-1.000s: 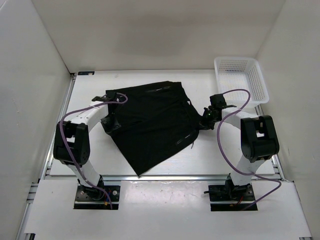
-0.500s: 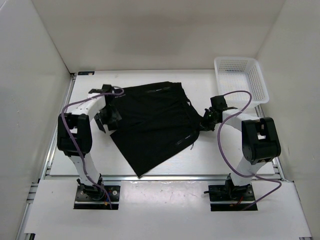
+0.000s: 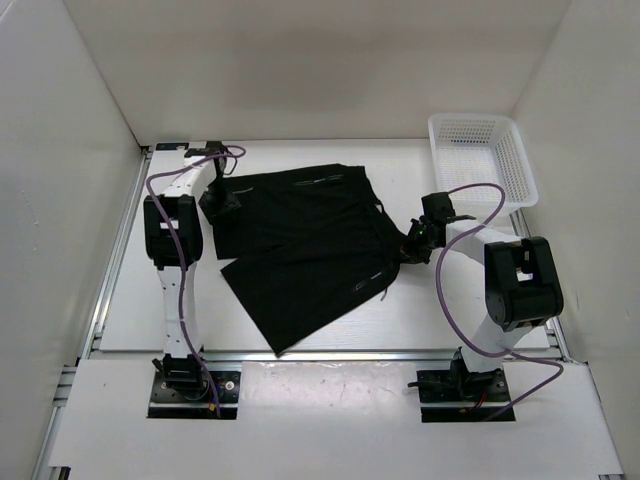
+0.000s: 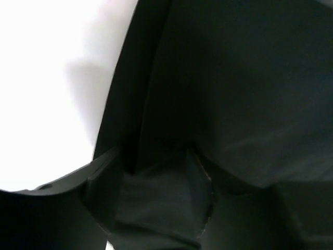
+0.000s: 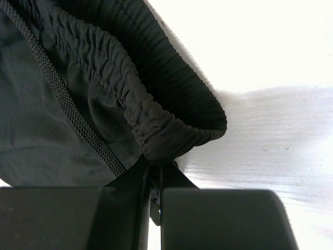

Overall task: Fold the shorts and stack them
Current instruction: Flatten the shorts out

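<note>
**Item 1: the shorts** (image 3: 300, 250). Black soft fabric, one piece, lying spread on the middle of the table (image 3: 430, 315). In the overhead view the cloth is skewed. One pointed corner reaches toward 6 o'clock, close to the near edge, and a straighter edge with tiny white print runs along the 12 o'clock side. A second small white mark sits near the hem at about 4 o'clock.

**Item 2: left gripper** (image 3: 222, 205). It sits at the 9 to 10 o'clock edge of the shorts, low over the cloth, with its arm stretched far forward. The wrist view is blurred and almost filled by black fabric. The jaws stand apart, with dark cloth showing in the gap between them. Whether either finger presses that cloth cannot be told.

**Item 3: right gripper** (image 3: 408, 246). It sits at the 3 o'clock edge of the shorts. The jaws are together, clamped on the gathered waistband (image 5: 156, 130), which bunches into a rounded fold just above the fingertips. The braided drawstring (image 5: 67, 112) runs diagonally across the fabric beside that fold, toward the fingers.

**Item 4: basket** (image 3: 522, 170). White plastic mesh, in the table's 1 to 2 o'clock corner. It is well apart from the shorts and beyond the right gripper.
</note>
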Tool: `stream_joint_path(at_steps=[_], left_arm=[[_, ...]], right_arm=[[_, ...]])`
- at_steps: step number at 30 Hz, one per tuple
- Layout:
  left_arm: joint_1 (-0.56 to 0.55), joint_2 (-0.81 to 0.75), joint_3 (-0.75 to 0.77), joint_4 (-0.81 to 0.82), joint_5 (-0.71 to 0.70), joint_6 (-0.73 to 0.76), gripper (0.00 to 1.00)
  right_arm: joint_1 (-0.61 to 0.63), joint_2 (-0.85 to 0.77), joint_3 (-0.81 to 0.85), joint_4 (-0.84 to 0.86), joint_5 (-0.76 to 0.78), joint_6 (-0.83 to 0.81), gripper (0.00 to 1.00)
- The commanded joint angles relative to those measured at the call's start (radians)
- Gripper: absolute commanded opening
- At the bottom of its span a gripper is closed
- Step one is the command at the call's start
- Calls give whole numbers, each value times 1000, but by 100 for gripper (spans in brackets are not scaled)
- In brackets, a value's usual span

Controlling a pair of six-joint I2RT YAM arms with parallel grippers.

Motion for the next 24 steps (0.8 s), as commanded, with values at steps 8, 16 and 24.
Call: stream_joint_path(at_steps=[8, 16, 24], left_arm=[[-2, 261, 439, -87, 84, 85, 38], [18, 378, 702, -82, 147, 122, 42], [49, 121, 667, -33, 91, 132, 100]], right_arm=[[5, 70, 57, -43, 45, 65, 0], [38, 162, 163, -61, 23, 151, 1], [38, 109, 164, -74, 89, 119, 100]])
